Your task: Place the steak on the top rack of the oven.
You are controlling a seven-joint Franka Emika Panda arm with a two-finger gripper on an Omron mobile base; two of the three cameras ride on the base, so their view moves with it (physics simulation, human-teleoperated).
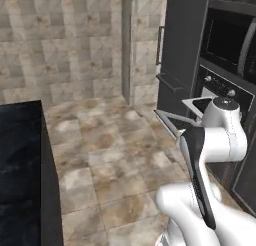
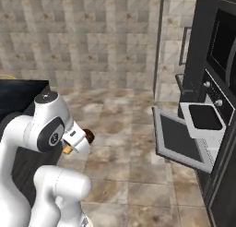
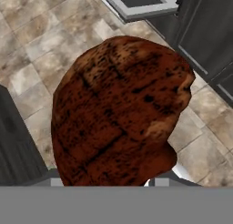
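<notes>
Claw: I see the two-finger claw (image 2: 82,139) at the end of the white arm, at about 8 o'clock in the right base view; it is clamped on the steak.
Steak: rounded, dark reddish-brown steak (image 3: 120,111) with charred flecks, held in the claw above the tiled floor; in the right base view it shows as a small brown lump (image 2: 88,136) with an orange bit just under the wrist.
Oven: built-in dark grey wall oven (image 2: 216,99) with black control strip and silver round knobs, at 3 o'clock in the right base view, well apart from the claw.
Door: dark-glass drop-down door (image 2: 177,140), lowered and standing open out over the floor.
Top rack: pale grey flat rectangular top rack (image 2: 203,119) with a dark centre, pulled out above the door; I see nothing on it. In the hand view the door's corner (image 3: 139,2) sits at 12 o'clock.
Tabletop: black tabletop (image 1: 20,170) at 8 o'clock in the left base view.
Floor: mottled brown-and-cream stone tile floor (image 1: 105,160), between tabletop and oven.
</notes>
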